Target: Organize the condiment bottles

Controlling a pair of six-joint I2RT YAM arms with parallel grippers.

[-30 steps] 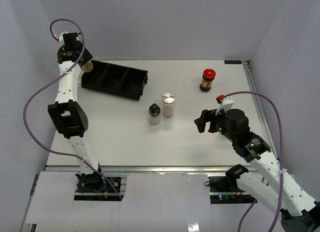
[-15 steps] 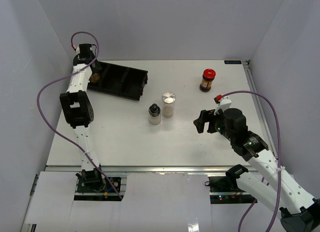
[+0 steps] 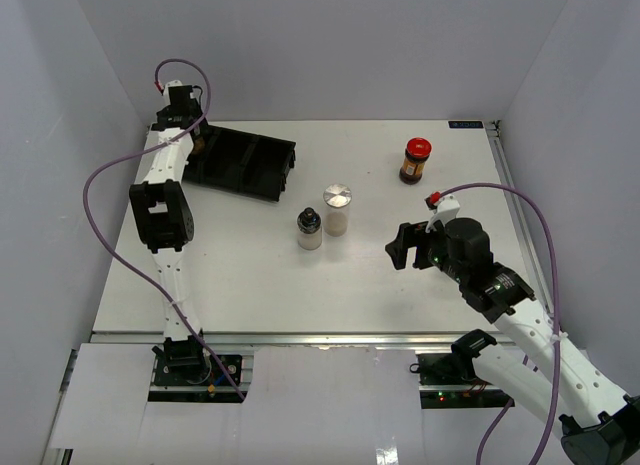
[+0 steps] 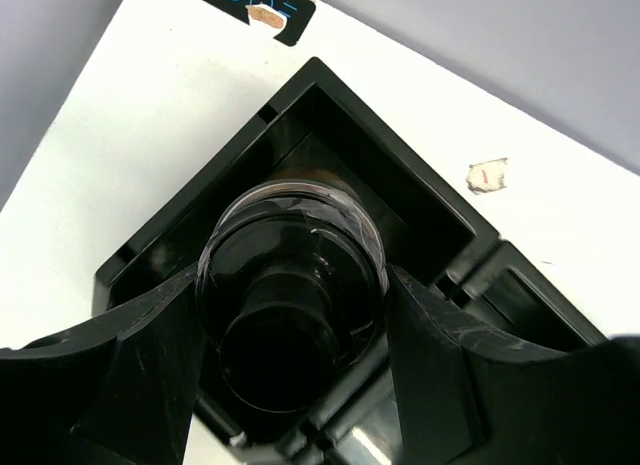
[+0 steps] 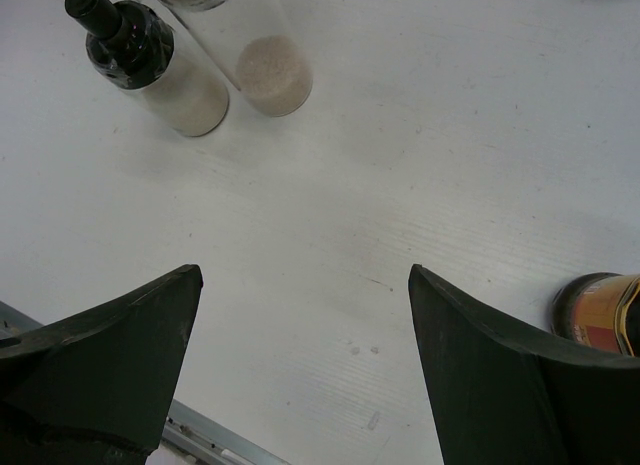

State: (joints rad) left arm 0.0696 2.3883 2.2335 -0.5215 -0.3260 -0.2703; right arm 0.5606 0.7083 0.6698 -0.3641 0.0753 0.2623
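Gripping a dark jar (image 4: pixel 290 270), left tool (image 4: pixel 290 330) hangs at black tray's (image 4: pixel 425 200) end compartment; right tool (image 5: pixel 302 285) spread wide above tabletop (image 5: pixel 420 125), near shaker (image 5: pixel 150 65).

Table (image 3: pixel 250 285): white matt top; silver metal rail (image 3: pixel 320 337) along near edge; small blue label (image 3: pixel 465 124) at far right corner; far wall (image 3: pixel 330 45), left wall (image 3: pixel 50 135), right wall (image 3: pixel 590 135): plain pale grey, closing three sides; light: even, soft, shadows faint.
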